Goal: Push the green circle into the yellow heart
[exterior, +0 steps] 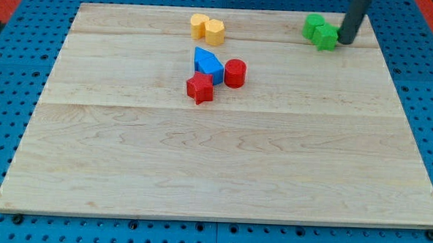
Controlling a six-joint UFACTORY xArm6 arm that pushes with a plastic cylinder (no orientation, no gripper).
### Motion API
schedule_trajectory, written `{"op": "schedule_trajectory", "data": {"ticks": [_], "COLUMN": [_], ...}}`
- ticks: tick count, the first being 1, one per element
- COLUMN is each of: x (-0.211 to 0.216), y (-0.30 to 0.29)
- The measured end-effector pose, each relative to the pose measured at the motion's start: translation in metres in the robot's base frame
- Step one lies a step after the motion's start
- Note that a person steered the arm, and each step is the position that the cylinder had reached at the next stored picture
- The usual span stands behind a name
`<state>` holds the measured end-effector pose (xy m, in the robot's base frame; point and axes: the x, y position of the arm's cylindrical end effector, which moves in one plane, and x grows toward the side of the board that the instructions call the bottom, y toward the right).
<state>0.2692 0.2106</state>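
Two green blocks touch each other at the view's top right: one (314,25) farther up and left, the other (326,37) lower and right. The upper left one is the circle. My tip (346,42) rests on the board just right of the lower green block, touching it or nearly so. Two yellow blocks sit side by side at the top centre: a rounded one (199,23) on the left that may be the heart, and a more angular one (215,31) on the right. They lie far to the left of the green pair.
Below the yellow blocks stands a cluster: two blue blocks (208,62), a red cylinder (235,73) to their right and a red star (200,88) below them. The wooden board (214,173) lies on a blue perforated table.
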Motion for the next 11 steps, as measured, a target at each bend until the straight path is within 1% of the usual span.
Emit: {"op": "schedule_trajectory", "data": {"ticks": [1,2,3,4,5,6,8,9,10,11], "x": [0.000,0.000,0.000,-0.018,-0.068,-0.077,-0.047,-0.053,-0.077,-0.077], "y": [-0.028,-0.073,-0.096,-0.032,-0.026,-0.030,-0.148,-0.154,-0.137,-0.190]}}
